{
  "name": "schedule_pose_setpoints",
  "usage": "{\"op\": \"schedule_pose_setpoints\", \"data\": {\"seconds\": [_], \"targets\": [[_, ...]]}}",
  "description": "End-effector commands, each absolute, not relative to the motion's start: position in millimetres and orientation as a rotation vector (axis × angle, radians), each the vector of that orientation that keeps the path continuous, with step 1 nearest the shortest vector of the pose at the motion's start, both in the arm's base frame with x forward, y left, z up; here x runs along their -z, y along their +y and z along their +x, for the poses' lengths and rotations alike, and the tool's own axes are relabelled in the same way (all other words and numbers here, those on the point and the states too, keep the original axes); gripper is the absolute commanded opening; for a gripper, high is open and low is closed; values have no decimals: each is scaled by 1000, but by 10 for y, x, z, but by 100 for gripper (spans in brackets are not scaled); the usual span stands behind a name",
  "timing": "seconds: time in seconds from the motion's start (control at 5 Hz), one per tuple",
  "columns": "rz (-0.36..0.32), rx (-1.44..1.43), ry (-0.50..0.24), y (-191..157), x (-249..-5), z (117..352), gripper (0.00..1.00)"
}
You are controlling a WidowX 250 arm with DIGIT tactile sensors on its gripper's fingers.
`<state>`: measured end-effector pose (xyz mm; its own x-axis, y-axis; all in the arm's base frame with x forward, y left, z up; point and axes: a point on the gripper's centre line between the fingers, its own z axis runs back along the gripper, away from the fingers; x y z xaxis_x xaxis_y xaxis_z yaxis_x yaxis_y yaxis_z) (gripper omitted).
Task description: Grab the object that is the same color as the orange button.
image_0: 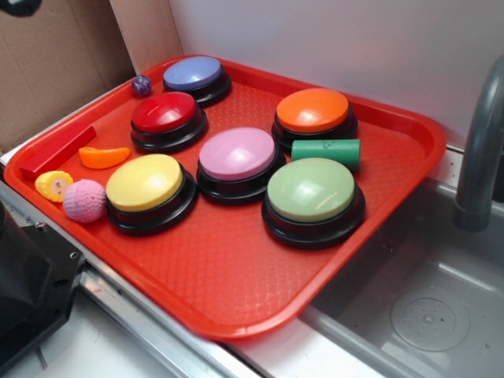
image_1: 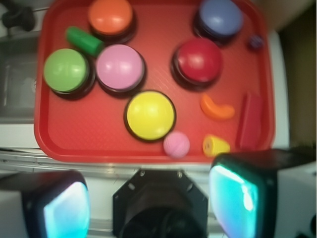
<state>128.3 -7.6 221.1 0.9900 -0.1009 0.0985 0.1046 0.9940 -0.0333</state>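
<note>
Exterior view shows a red tray (image_0: 236,299) set beside a grey sink basin (image_0: 425,315), crowded with six domed push buttons on black bases: the orange button (image_0: 313,110) at the back, a blue button (image_0: 193,73), a red button (image_0: 164,112), a pink button (image_0: 236,153), a yellow button (image_0: 144,182) and a green button (image_0: 311,189). A green cylinder (image_0: 326,150) lies between the orange and green buttons, touching or just beside both. Along the tray's left edge sit a red bar (image_0: 57,152), the orange wedge (image_0: 104,157) just beside the yellow and red buttons, a yellow round toy (image_0: 53,185), a pink knitted ball (image_0: 83,200) touching the yellow button's base, and a small purple ball (image_0: 142,85) near the blue button. Wrist view looks down on the same tray, where the gripper (image_1: 148,203) hangs outside the near rim, its fingers (image_1: 237,196) spread wide and holding nothing, well apart from the wedge.
</note>
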Motion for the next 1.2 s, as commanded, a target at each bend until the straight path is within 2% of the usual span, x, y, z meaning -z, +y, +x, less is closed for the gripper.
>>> {"op": "schedule_pose_setpoints", "data": {"seconds": [0.0, 0.4, 0.6, 1.0], "targets": [[-54, 280, -107, 236, -1767, 1719, 100], [78, 545, -96, 491, -1158, 2040, 100], [103, 592, -121, 579, -905, 2084, 100], [67, 578, -180, 783, -574, 2092, 100]]}}
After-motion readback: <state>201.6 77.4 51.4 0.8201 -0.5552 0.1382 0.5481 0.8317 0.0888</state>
